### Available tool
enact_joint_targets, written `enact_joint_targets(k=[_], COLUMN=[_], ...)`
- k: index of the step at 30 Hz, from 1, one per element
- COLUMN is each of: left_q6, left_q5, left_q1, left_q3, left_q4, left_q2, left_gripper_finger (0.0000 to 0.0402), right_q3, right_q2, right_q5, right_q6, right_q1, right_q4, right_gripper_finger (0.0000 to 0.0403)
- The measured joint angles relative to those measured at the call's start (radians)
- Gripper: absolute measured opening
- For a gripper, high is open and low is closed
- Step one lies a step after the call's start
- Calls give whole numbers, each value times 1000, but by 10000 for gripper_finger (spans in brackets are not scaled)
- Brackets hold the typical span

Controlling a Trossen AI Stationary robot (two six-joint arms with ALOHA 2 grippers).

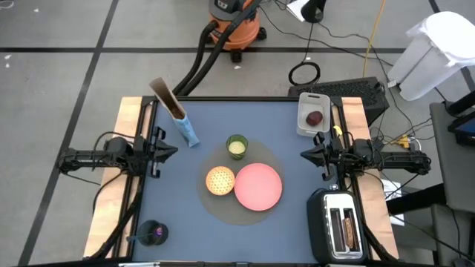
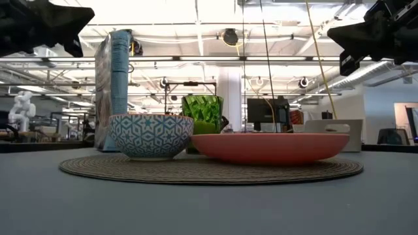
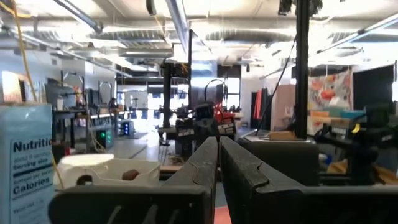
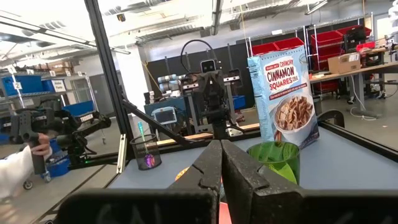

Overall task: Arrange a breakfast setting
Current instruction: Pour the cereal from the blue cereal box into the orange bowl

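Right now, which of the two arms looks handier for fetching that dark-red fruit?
Probably the right. The fruit lies in a white tray at the table's far right corner, just beyond the right gripper; the left gripper waits across the table.

An orange shop vacuum [image 1: 236, 18] is sitting at the frame's top centre, a toaster [image 1: 341, 226] is resting lower right, and a round woven placemat [image 1: 216, 209] is lying mid-table.

Pink plate [image 1: 258, 185], bowl [image 1: 220, 180], green cup [image 1: 237, 146] share the mat.
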Motion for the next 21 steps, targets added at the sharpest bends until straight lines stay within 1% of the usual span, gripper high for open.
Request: enact_joint_targets(k=[6,9,12,17,21], left_q6=[-72,-105,-131,-147,-159], left_q5=[0,-1,-3,-33,-37], left_q1=[0,0,0,0,0], left_q3=[0,0,0,0,0], left_q4=[0,0,0,-1,-1], left_q2=[0,0,0,0,0], left_gripper_finger=[27,37,67,134,185], right_q3=[0,0,0,0,0], right_q2=[0,0,0,0,0], right_q5=[0,0,0,0,0], right_q6=[0,0,0,0,0], right_q1=[0,0,0,0,0], right_q4=[0,0,0,0,0], right_gripper_finger=[6,6,6,6,6])
